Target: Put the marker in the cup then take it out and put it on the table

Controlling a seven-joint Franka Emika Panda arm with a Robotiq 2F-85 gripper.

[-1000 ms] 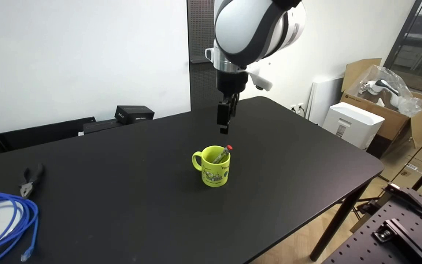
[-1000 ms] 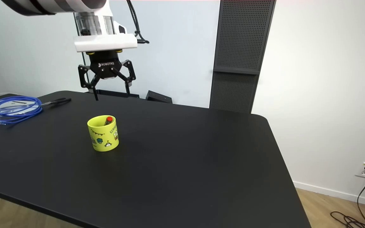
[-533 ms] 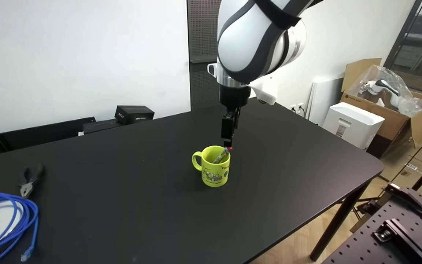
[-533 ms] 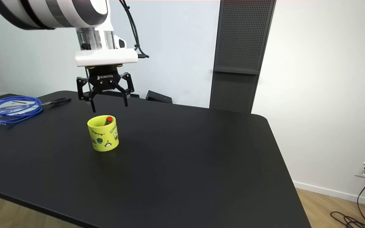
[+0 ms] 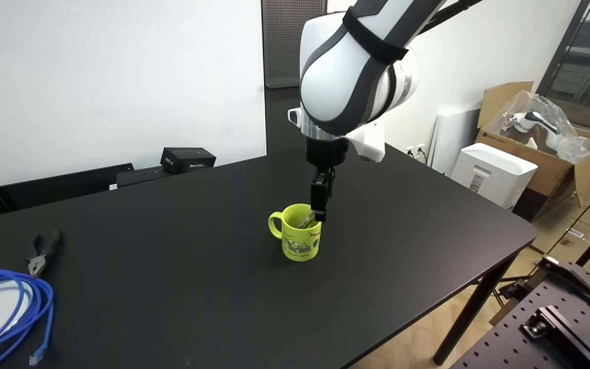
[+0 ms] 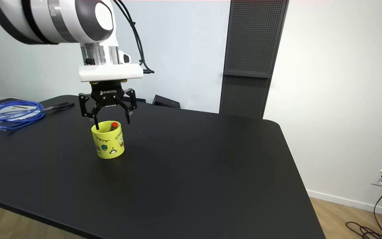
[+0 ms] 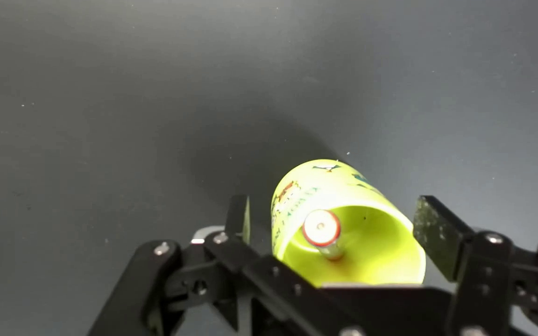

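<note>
The yellow-green cup [image 5: 299, 245] stands upright on the black table [image 5: 187, 292]; it also shows in an exterior view [image 6: 109, 146] and the wrist view [image 7: 318, 189]. The marker [image 6: 114, 126] leans inside the cup, its red end at the rim. In the wrist view the marker's round end [image 7: 321, 227] faces the camera. In an exterior view the fingers hide that end, and only the marker's pale body [image 5: 305, 221] shows. My gripper [image 6: 113, 126] is open and empty, its fingertips at rim height. In the wrist view the fingers [image 7: 336, 219] stand either side of the cup and marker.
Pliers [image 5: 43, 255] and a coiled blue cable [image 5: 39, 302] on a pale plate lie at one end of the table. Black boxes [image 5: 188, 160] stand along the back edge. The cup's handle [image 5: 274, 225] points away from the gripper.
My gripper has moved down from well above the cup to its rim, staying open. The cup and the marker have not moved.
</note>
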